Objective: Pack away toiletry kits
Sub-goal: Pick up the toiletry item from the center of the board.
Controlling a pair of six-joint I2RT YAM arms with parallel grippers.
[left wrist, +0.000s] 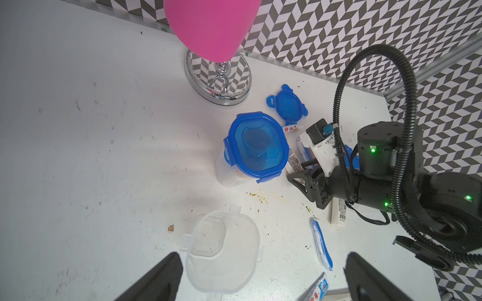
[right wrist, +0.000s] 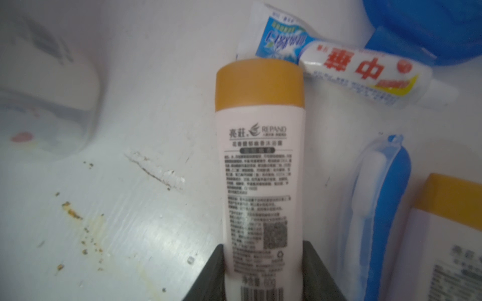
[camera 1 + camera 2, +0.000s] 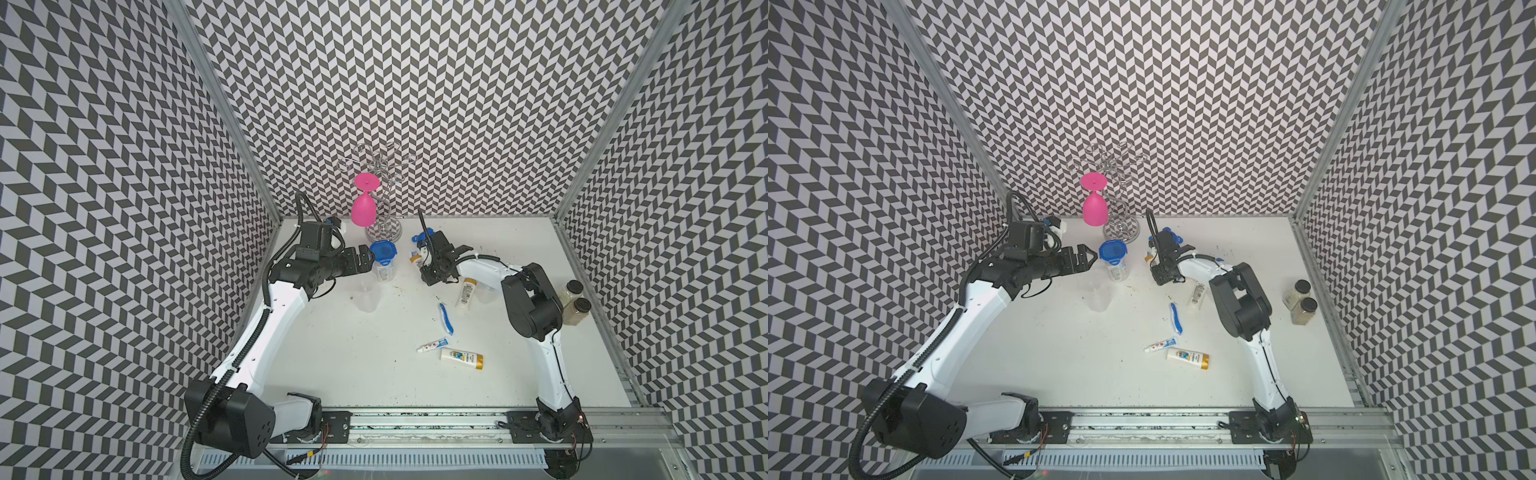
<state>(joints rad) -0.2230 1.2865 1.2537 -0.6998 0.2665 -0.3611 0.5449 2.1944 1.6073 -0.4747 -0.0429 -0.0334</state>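
The held bottle (image 2: pixel 262 169) lies label-up on the table (image 3: pixel 332 365), right of centre towards the far side. Its long axis runs near to far, and its orange cap points away from the right gripper (image 2: pixel 263 243), towards the far tube (image 2: pixel 360 70) that lies crosswise just past it. The loose lid (image 1: pixel 287 104) sits beyond the tube. The right gripper's jaws are drawn in against both sides of the bottle's base and clamp it.

A far toothbrush (image 2: pixel 378 208) lies just right of the held bottle, roughly parallel to it, and the right bottle (image 3: pixel 467 293) is further right, cap also far. To the left stands the shut jar (image 3: pixel 383 257), upright and very close, so there is little side room there.

The left gripper (image 1: pixel 263 254) has its jaws spread wide and holds nothing. It hangs over the clear jar (image 3: pixel 368 295), just near of the shut jar.

Nearer, the toothbrush (image 3: pixel 446 319) runs near to far. The tube (image 3: pixel 432 345) and near bottle (image 3: pixel 461 359) lie left to right, the bottle's cap pointing right.

The goblet (image 3: pixel 363 208) and rack (image 3: pixel 382 166) crowd the far edge, and the spice jars (image 3: pixel 575 303) sit by the right edge. The widest bare stretch of table is near-left.
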